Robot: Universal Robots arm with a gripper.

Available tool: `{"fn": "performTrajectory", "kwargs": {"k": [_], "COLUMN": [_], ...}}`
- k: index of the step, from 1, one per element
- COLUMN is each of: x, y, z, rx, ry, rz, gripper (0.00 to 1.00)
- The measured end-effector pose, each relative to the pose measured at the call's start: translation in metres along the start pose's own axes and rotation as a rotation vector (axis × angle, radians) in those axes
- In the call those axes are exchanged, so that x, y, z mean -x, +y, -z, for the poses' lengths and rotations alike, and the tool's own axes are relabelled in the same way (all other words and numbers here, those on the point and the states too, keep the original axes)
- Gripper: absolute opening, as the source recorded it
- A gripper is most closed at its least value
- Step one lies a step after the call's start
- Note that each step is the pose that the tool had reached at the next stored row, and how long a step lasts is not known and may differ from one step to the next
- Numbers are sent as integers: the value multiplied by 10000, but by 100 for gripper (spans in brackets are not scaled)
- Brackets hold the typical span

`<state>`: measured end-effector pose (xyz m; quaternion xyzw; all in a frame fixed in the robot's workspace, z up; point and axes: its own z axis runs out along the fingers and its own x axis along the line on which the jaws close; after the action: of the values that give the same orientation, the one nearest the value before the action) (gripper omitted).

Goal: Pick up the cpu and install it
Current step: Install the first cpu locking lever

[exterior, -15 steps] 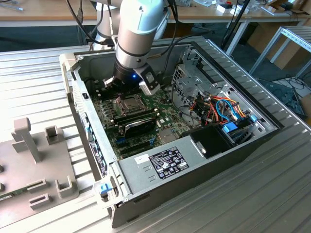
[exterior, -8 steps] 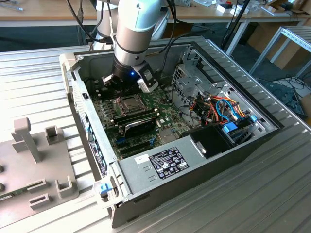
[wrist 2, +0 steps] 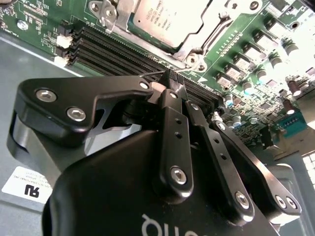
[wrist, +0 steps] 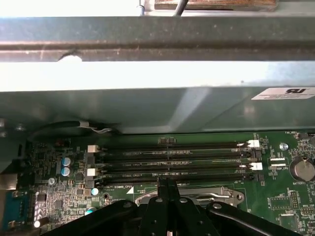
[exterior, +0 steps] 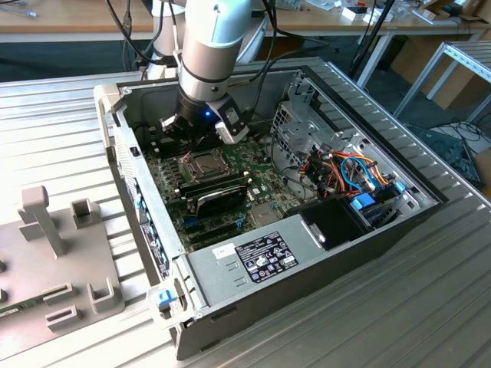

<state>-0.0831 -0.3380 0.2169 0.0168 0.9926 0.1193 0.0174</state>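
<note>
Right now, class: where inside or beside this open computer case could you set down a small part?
Free: the ribbed metal table past the computer case, and the flat power supply top. Crowded: the motherboard under the gripper, and the cable bundle.

Metal, plastic and green board

The cpu (wrist 2: pixel 160 19) has a dull silver metal top; the gripper (wrist 2: pixel 172 81) looks like matt black metal, the motherboard (wrist: pixel 275 196) glossy green, and the computer case (exterior: pixel 230 287) plain grey sheet metal.
</note>
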Motion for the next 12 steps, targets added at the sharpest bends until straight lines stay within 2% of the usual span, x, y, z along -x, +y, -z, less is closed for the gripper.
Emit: {"fn": "performTrajectory", "kwargs": {"k": [12], "x": [155], "y": [16], "z": [-26], "rx": [5], "ry": [1], "rz": [0], "gripper": [11]}}
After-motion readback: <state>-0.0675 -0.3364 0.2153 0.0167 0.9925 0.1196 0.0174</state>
